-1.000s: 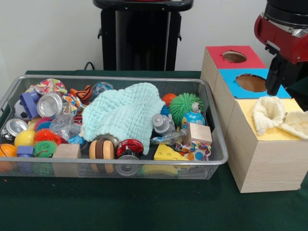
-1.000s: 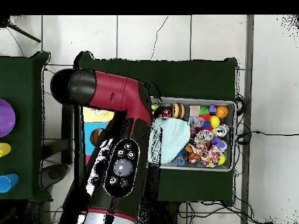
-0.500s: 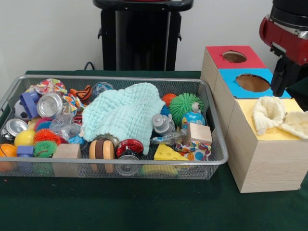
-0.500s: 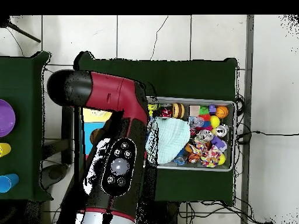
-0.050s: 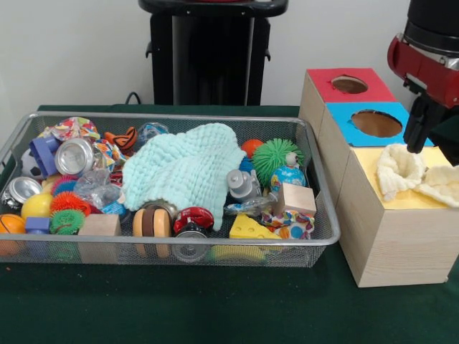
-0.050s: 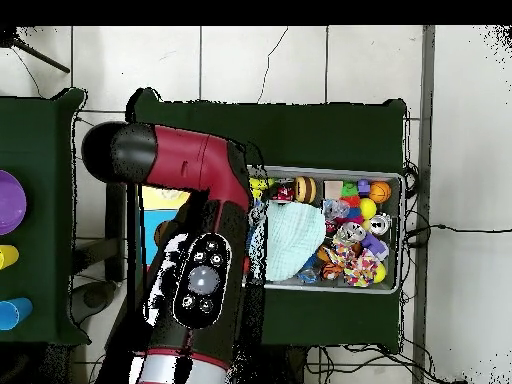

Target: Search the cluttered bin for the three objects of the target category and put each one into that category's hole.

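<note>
A wire mesh bin (image 5: 21,136) sits on the green worktop (image 5: 215,308), packed with small toys, and serves as the landmark here. Draped over the middle of its contents lies a pale mint knitted cloth (image 5: 183,168). To the left of the cloth are a silver can (image 5: 74,155), a purple block (image 5: 43,154), a yellow ball (image 5: 36,206) and spiky rubber balls in orange and green (image 5: 67,211). In front of the cloth, against the bin's near wall, are a toy hamburger, a red toy car (image 5: 193,217) and a yellow cheese wedge (image 5: 248,228); to the right of it are a green spiky ball (image 5: 276,156), a small globe (image 5: 288,177) and a plain wooden cube (image 5: 295,198). Just right of the bin stands a row of wooden boxes — the farthest has a red top with a hole (image 5: 349,84), the middle a blue top with a hole (image 5: 376,123), and the nearest a yellow top (image 5: 387,197). Two cream fluffy cloths (image 5: 401,170) lie on the yellow top, covering where its hole would be. The gripper (image 5: 417,132) hangs from the red arm (image 5: 427,61) above the blue and yellow tops, just over the cream cloths — whether it is wide or narrow cannot be told, and it seems to carry nothing. In the overhead view the arm (image 6: 195,240) covers the boxes beside the bin (image 6: 400,230).
</note>
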`<state>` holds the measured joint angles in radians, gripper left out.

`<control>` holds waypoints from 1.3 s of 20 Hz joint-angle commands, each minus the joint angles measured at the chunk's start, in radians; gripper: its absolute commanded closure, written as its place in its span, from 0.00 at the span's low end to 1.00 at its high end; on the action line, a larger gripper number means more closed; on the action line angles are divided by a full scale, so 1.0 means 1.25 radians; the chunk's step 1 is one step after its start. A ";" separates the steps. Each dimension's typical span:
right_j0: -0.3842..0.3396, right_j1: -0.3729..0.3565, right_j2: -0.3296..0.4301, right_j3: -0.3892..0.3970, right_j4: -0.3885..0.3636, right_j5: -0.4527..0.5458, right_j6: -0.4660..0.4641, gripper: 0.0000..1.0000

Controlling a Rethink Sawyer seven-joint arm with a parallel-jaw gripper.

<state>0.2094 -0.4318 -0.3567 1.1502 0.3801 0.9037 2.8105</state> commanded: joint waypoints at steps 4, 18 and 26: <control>-0.021 0.062 0.089 0.005 -0.026 -0.006 0.014 1.00; 0.038 0.113 0.118 0.060 0.006 -0.139 0.087 1.00; 0.085 0.127 0.115 0.082 0.031 -0.174 0.149 1.00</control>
<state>0.2717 -0.3356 -0.3268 1.1455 0.3769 0.7378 2.8105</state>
